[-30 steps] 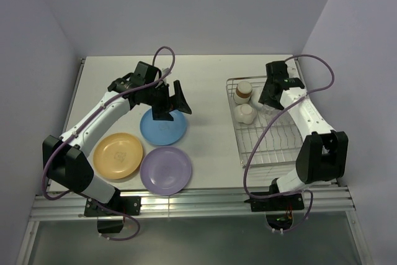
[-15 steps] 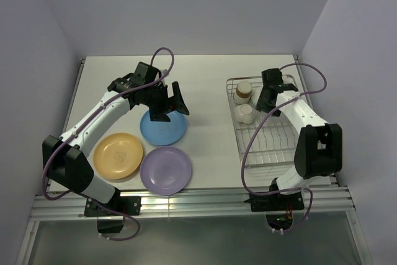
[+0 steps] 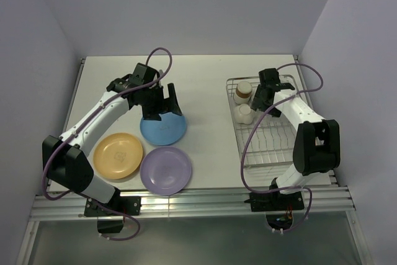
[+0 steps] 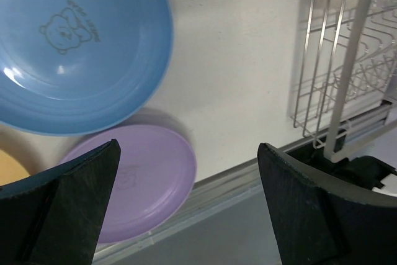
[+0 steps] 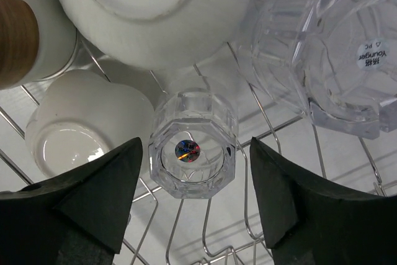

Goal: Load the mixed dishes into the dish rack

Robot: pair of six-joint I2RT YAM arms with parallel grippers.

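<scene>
Lifting straight up looks safest: my right gripper (image 5: 194, 145) hangs open, empty, the small glass (image 5: 193, 164) in the dish rack (image 3: 271, 144) between its fingers, touching neither.

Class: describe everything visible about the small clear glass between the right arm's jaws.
The small clear glass is faceted, eight-sided, transparent, with a coloured spot at its centre. It stands end-on to the camera on the dish rack wires, between open jaws, gaps either side. A small white vessel sits close beside it.
</scene>
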